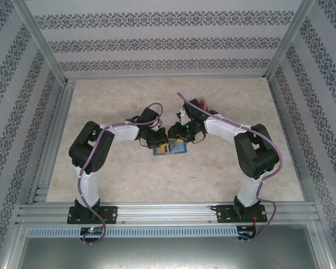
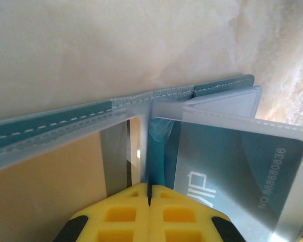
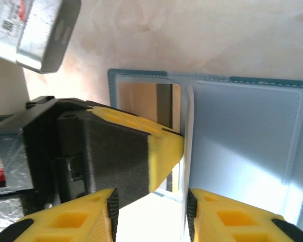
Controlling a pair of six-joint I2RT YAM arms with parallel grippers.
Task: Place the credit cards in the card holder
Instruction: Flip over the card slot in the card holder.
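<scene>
Reading from the left in the top view, the left arm is being reached in across the marbled desk to its centre. The left tool is being pressed fully together, and the teal centre fold of the card holder is being pinched in the seam between its yellow pads. The card holder is being seen lying open at mid-desk, between the two tools, pockets facing up. In its left clear pocket the orange-yellow card is being shown. In its right pocket the blue card is being shown through the plastic, printed with "VIP" and a number. Right of that, the right tool is being held with its pads apart, one on each side of the pocket edge at the holder's middle. Whether they are touching it cannot be told. Just beyond the right tool, a grey see-through stand is being seen on the desk.
</scene>
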